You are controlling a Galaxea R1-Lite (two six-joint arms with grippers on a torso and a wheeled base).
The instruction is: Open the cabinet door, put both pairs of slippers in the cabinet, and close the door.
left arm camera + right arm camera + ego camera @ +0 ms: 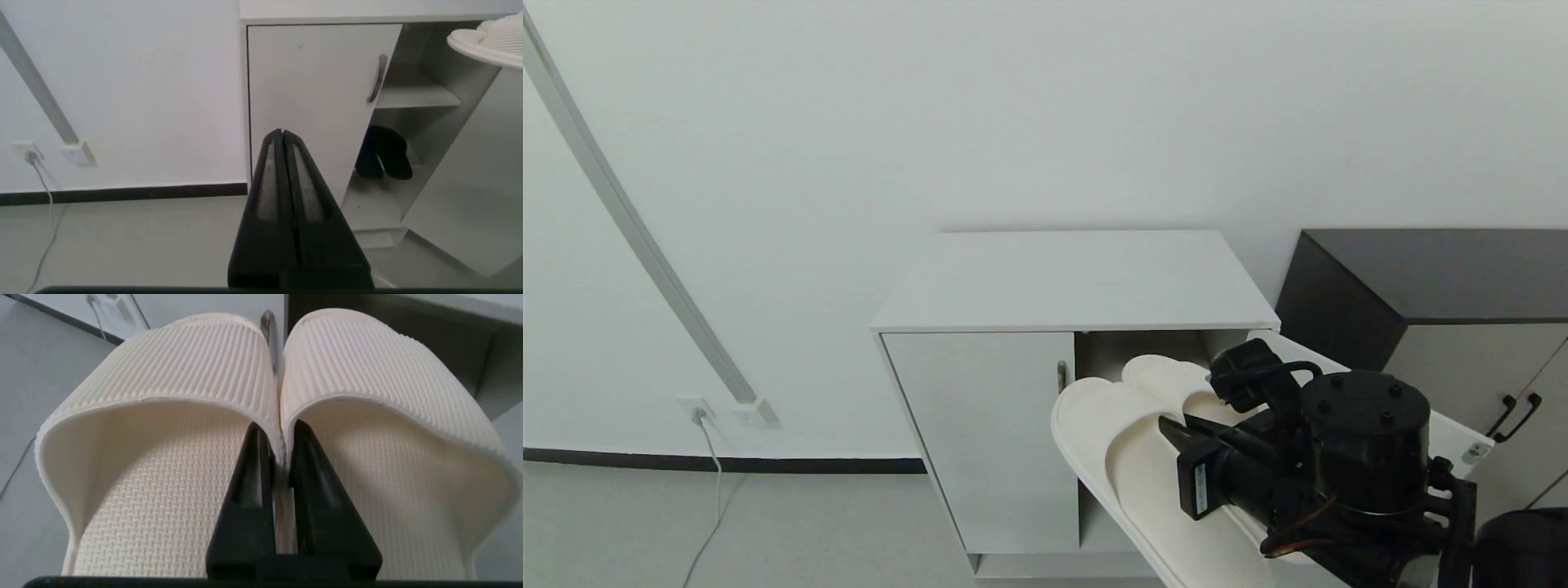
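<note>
Holding the cream slippers (163,400) side by side, the right gripper (282,437) sits nearest to me. Its fingers are nearly closed, pinching the two inner side walls where the slippers meet. The pair is ribbed across the straps and waffle-textured on the footbeds. It looks soft and bendy, so I would expect the toes to droop a little. They point at the cabinet (1070,278), just in front of its opening, with the right door (1454,433) swung wide beside them. To do this well, I'd go in level and toe-first, keep off the left door (980,433) and its handle (1061,376), and clear the shelf (417,96) edge before letting go. The left gripper (282,139) hangs to the left with its fingers pressed together, holding nothing. Deeper inside, below the shelf, a dark pair (384,153) already rests.
</note>
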